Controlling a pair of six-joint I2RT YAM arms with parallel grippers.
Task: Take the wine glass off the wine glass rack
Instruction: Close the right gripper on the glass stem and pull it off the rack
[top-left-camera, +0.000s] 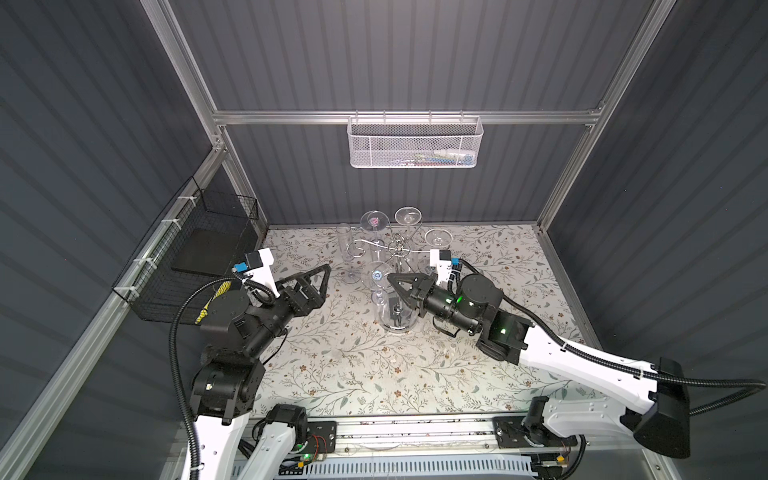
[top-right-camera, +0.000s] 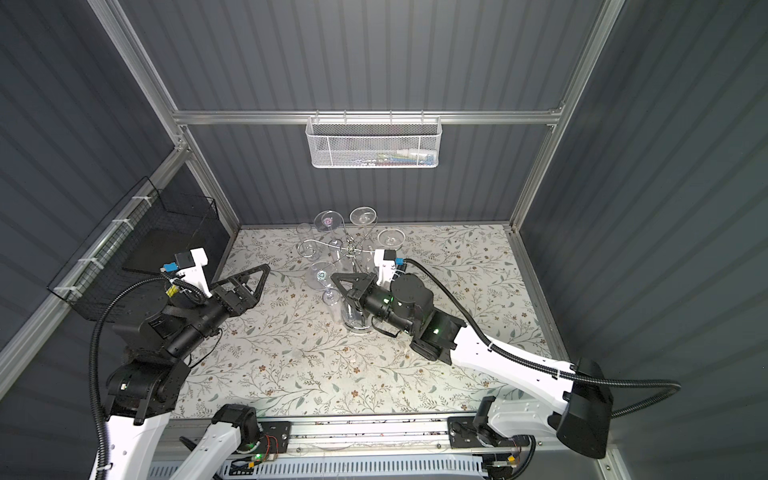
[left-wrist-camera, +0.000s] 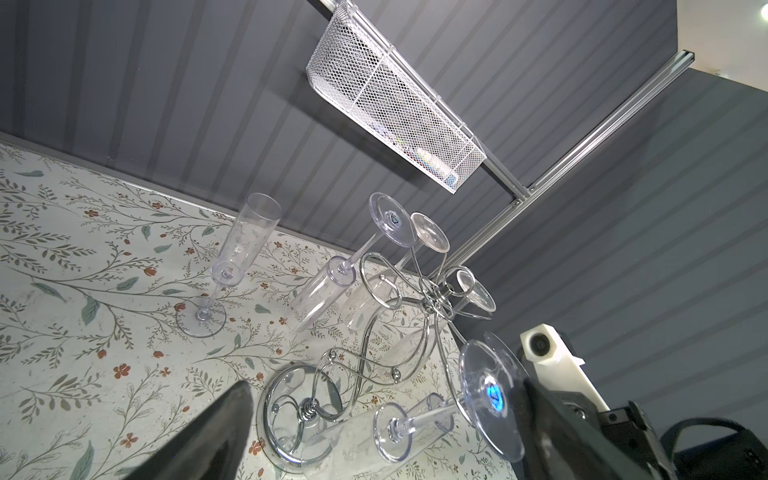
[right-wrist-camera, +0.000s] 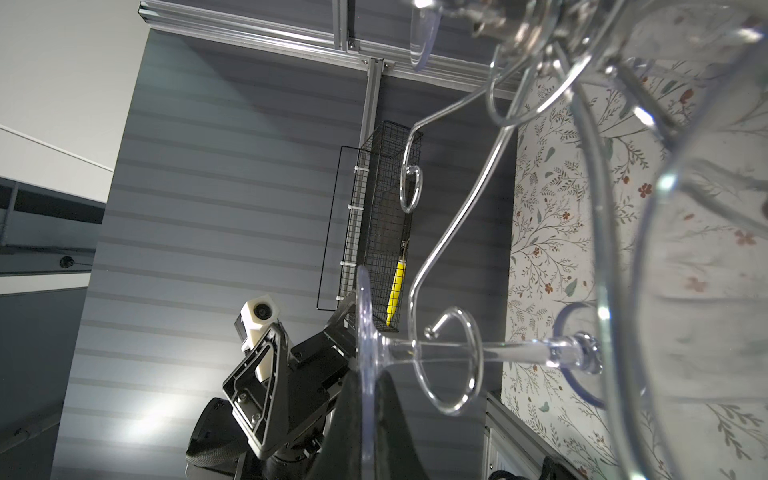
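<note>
The chrome wine glass rack (top-left-camera: 398, 248) (top-right-camera: 352, 249) stands at the middle back of the floral table, its disc base (left-wrist-camera: 291, 405) nearest me. A clear wine glass hangs upside down from its front arm, its foot (top-left-camera: 377, 275) (top-right-camera: 321, 275) (left-wrist-camera: 490, 390) marked by a blue sticker. In the right wrist view its stem (right-wrist-camera: 440, 345) still passes through the arm's curl (right-wrist-camera: 451, 361). My right gripper (top-left-camera: 391, 277) (right-wrist-camera: 365, 415) is shut on the rim of that foot. Left of the rack, my left gripper (top-left-camera: 326, 286) (top-right-camera: 262, 282) stands open and empty.
Three more glasses (top-left-camera: 375, 222) hang on the rack's far arms. A flute (top-left-camera: 347, 253) (left-wrist-camera: 232, 266) stands upright on the table left of the rack. A black wire basket (top-left-camera: 199, 257) is on the left wall and a white mesh basket (top-left-camera: 415, 143) on the back rail.
</note>
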